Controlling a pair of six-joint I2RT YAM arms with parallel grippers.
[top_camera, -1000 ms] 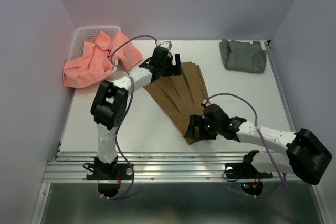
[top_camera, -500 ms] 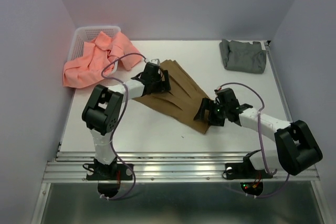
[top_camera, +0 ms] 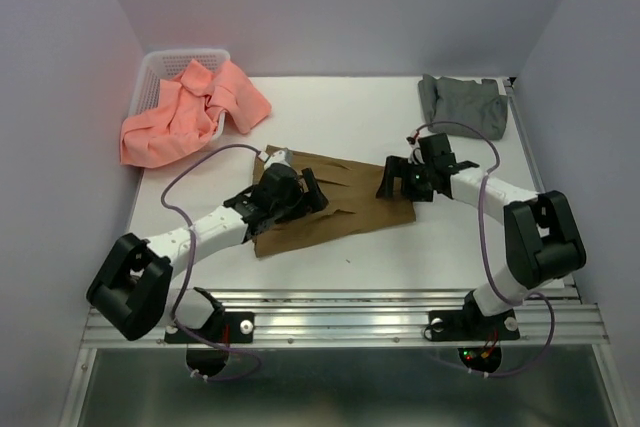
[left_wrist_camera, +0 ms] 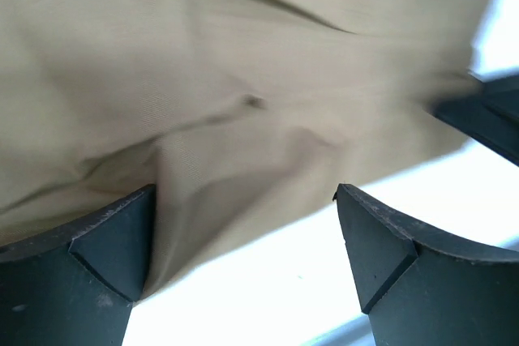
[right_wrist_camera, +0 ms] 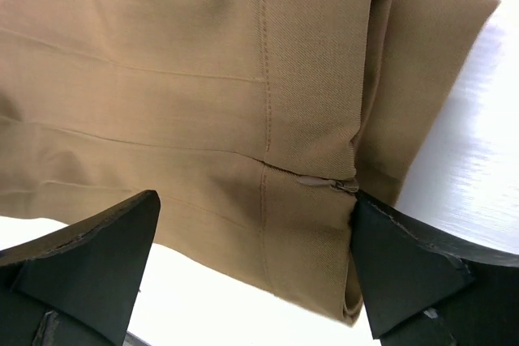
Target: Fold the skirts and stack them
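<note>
Tan-brown cloth lies nearest: the tan-brown skirt [top_camera: 335, 209] is laid out across the middle of the table [top_camera: 330, 107], rumpled at its left end and not neatly folded. The left gripper [top_camera: 300, 195] is low over that left end, and the right gripper [top_camera: 400, 179] is over the waistband end with the zip. Both have jaws spread wide, straddling cloth but clamping nothing. Farther back on the right, the grey skirt [top_camera: 462, 107] sits as a compact folded bundle. At the far left, the salmon-pink skirt [top_camera: 190, 107] spills crumpled from the white basket [top_camera: 160, 62]. One skirt looks done, two remain, and nothing is stacked yet.
</note>
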